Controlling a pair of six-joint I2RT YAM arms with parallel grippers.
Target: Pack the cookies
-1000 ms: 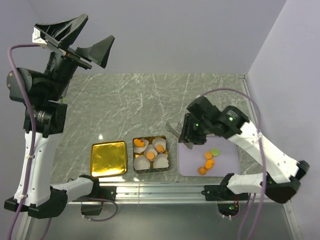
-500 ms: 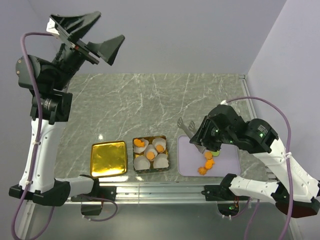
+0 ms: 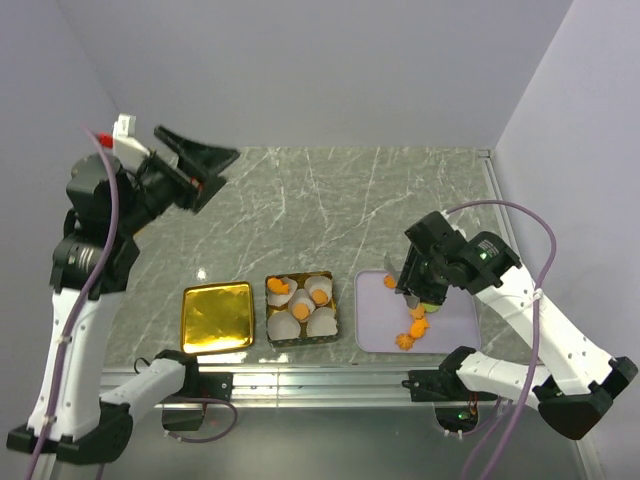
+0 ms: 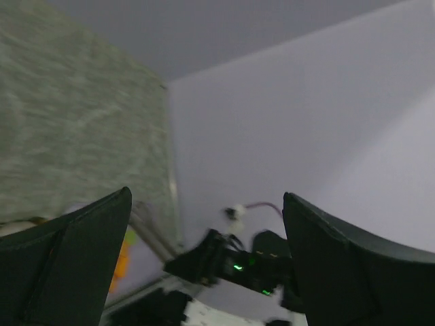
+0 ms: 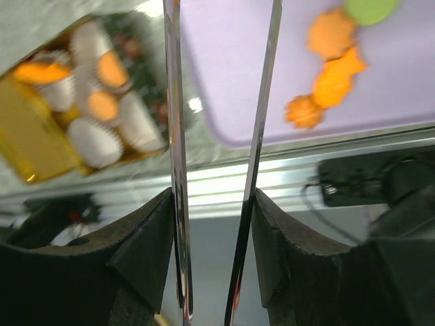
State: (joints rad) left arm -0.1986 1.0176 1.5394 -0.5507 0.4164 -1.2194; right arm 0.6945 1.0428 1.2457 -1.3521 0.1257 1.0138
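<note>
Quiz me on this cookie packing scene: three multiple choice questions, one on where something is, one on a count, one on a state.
1. Where is the lid?
A. lying flat, left of the tin
B. closed on the tin
C. leaning on the back wall

2. How many cups hold a cookie?
A. one
B. three
C. five

3. How is the left gripper?
A. open and empty
B. shut on a cookie
C. shut on a cup

Answers:
1 A, the top view shows it lying beside the uncovered tin.
2 B, three cups show orange, the other two only white.
3 A, its wrist view shows the fingers wide apart with nothing between.
</note>
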